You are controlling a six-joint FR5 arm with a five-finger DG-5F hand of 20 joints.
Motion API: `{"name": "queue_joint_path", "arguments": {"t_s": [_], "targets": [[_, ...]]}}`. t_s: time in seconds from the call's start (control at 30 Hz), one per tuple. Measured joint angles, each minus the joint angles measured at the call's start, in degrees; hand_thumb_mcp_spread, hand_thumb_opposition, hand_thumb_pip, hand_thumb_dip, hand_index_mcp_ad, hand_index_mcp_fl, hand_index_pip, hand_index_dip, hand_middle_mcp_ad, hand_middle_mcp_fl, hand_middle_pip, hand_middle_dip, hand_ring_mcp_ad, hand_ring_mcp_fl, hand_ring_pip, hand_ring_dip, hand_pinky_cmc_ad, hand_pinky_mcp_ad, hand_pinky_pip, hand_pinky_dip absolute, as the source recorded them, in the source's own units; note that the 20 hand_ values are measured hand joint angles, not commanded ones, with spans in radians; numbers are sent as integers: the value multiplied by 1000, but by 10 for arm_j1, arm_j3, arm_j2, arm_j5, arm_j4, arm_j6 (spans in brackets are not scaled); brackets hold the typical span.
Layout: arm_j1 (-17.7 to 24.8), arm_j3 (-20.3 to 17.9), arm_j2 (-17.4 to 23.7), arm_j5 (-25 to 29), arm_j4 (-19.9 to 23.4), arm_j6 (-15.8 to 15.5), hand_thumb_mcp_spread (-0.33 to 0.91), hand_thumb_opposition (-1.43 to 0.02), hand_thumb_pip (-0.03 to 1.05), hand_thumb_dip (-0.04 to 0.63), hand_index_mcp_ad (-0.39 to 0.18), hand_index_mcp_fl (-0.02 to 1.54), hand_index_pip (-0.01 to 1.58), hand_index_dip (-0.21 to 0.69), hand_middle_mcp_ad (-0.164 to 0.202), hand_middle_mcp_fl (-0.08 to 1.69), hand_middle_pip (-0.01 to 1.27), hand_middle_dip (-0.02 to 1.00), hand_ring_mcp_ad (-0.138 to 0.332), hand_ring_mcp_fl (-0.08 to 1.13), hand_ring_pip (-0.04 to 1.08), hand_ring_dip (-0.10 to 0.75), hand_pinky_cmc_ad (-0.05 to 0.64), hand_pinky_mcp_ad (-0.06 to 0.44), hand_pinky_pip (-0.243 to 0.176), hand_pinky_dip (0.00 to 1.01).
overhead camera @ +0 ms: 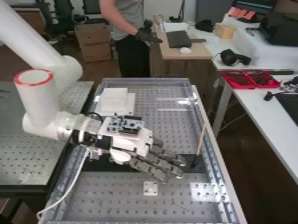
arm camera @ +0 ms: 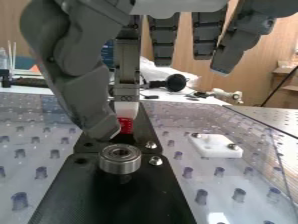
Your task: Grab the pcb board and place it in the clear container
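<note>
Over the dark strip in the middle of the bench is the hand [overhead camera: 156,159], its back up and its long fingers pointing right. In the wrist view, the hand [arm camera: 80,75] has its thumb bent towards a white-tipped finger. A small red pcb board [arm camera: 126,126] with pale dots stands between them, pinched, its left part hidden by the thumb. The other fingers stay further up, fairly straight. A see-through box [overhead camera: 148,80] with low clear walls surrounds the perforated plate; whether this is the clear container, I cannot tell.
A metal bearing [arm camera: 120,159] stands on the black strip [arm camera: 113,200] near the thumb tip. Beside the strip is a white block [arm camera: 217,146] with screws. White boxes [overhead camera: 114,101] lie behind the arm, and a thin wooden stick [overhead camera: 201,140] leans at the right.
</note>
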Motion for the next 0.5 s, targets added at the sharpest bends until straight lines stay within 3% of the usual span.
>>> {"name": "queue_joint_path", "arguments": {"t_s": [0.5], "targets": [[-9,18,-6,-18,-20,-10,466,-836,684,250,-66,126,1557,127,82,40,143,138,232,-2,82,19,325,180,-75,384]]}}
